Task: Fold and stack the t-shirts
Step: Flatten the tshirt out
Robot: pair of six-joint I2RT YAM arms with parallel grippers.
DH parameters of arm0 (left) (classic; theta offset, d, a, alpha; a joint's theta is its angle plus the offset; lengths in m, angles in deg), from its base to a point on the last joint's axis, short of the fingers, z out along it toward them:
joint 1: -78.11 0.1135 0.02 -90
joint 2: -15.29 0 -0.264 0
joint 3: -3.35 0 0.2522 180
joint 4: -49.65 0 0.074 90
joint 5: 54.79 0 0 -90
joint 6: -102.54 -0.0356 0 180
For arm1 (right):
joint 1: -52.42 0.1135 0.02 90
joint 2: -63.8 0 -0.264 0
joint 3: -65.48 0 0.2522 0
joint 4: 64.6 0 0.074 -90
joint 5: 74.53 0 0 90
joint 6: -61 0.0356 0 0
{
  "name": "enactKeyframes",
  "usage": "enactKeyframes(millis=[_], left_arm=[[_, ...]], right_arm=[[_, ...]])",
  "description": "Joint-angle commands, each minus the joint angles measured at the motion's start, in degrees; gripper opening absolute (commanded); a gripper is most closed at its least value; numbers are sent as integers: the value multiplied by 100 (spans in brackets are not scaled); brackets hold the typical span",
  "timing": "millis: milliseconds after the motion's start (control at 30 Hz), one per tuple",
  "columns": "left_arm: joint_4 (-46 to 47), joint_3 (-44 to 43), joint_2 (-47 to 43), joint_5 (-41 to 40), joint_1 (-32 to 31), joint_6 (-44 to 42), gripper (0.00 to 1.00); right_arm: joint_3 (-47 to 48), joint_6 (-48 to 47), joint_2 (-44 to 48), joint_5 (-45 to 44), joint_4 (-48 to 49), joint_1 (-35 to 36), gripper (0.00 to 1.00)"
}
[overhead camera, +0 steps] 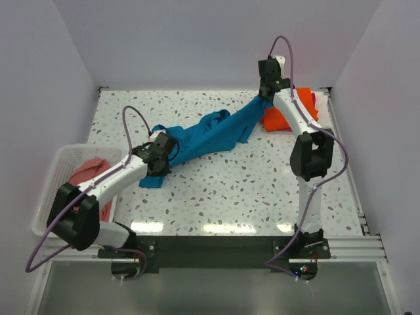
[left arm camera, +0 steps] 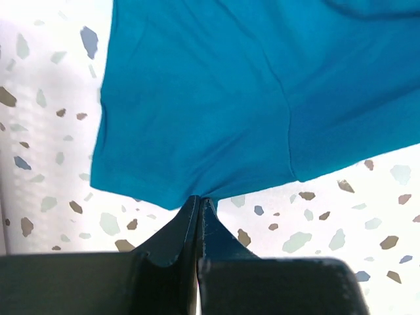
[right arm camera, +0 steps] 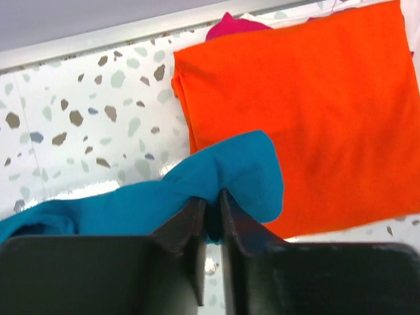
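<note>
Stretched across the speckled table [overhead camera: 230, 190] between both arms: teal shirt [overhead camera: 210, 134]. Left gripper [left arm camera: 199, 203] clamped on its near hem. Right gripper [right arm camera: 213, 200] pinching a bunched end, overlapping the folded orange shirt [right arm camera: 308, 111], seemingly with a magenta shirt [right arm camera: 233, 27] beneath.

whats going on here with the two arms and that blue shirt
Both arms are holding the teal-blue t-shirt, stretched out between them. The left gripper is shut on one edge of it, and the right gripper is shut on the other end, at the far right. An orange t-shirt lies folded there, with a bit of a magenta t-shirt showing from under it. A salmon-pink t-shirt sits unfolded in the white basket on the left.
</note>
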Motion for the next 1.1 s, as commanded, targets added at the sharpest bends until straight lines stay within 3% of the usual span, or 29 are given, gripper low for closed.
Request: enactKeyframes(millis=[0, 33, 67, 167, 200, 267, 400, 533, 800, 1067], left_arm=[[-62, -66, -238, 206, 257, -317, 0], [-35, -135, -212, 259, 258, -344, 0], [-17, -180, -176, 320, 258, -344, 0], [62, -320, -1, 443, 266, -371, 0], [79, -364, 43, 461, 266, -388, 0], [132, -478, 131, 470, 284, -432, 0], [158, -716, 254, 541, 442, -581, 0], [167, -962, 333, 593, 539, -669, 0], [158, -1094, 386, 637, 565, -740, 0], [158, -1112, 334, 637, 662, -828, 0]], right_arm=[[1083, -177, -633, 52, -653, -162, 25], [1173, -151, -644, 157, -741, -171, 34], [1174, -55, -618, 193, -785, -171, 49], [220, 121, 136, 429, -235, -171, 63], [-523, 165, 391, 483, -67, -171, 73], [-1257, 384, 1191, 623, 215, -163, 77], [-3590, 877, 2500, 1499, 1310, -119, 77], [-4774, 1308, 2846, 2012, 1973, 100, 62], [-4609, 1783, 1750, 2276, 2387, 681, 59], [-4442, 2117, 1220, 2154, 2527, 760, 49]])
